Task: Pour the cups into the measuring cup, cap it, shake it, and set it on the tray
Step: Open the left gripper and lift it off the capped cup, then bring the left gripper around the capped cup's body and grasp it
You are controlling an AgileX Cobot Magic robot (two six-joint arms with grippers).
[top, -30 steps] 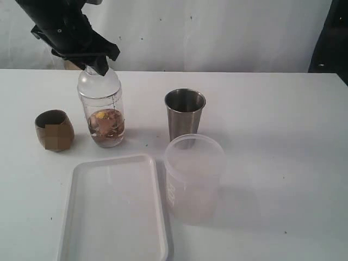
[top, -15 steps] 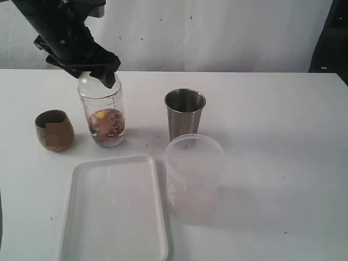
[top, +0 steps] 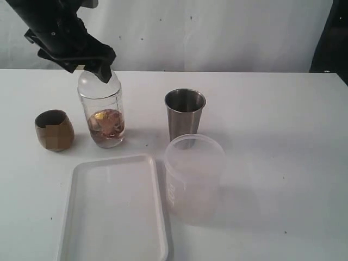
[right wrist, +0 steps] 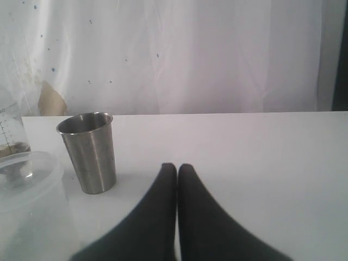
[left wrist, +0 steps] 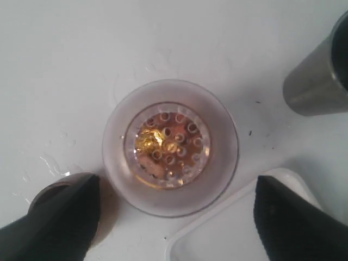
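Observation:
The clear measuring cup point(top: 105, 111) stands on the table under a domed clear cap, with brown and yellow contents at its bottom. My left gripper point(top: 91, 64) hovers right over its top, open. In the left wrist view the capped cup point(left wrist: 169, 147) lies between and beyond the spread fingers of the left gripper point(left wrist: 176, 187). The brown wooden cup point(top: 54, 130) sits to its left, the steel tumbler point(top: 185, 114) to its right. The white tray point(top: 114, 206) lies in front. My right gripper point(right wrist: 177, 166) is shut on nothing, high over the table to the right of the tumbler point(right wrist: 89, 152).
A frosted translucent tub point(top: 193, 176) stands upright in front of the tumbler, beside the tray's right rim. It also fills the near corner of the right wrist view as the tub point(right wrist: 27, 206). A white wall backs the table.
My left gripper dipped onto the measuring cup's cap, then drew a little up and to the left. The cup and everything else stayed put.

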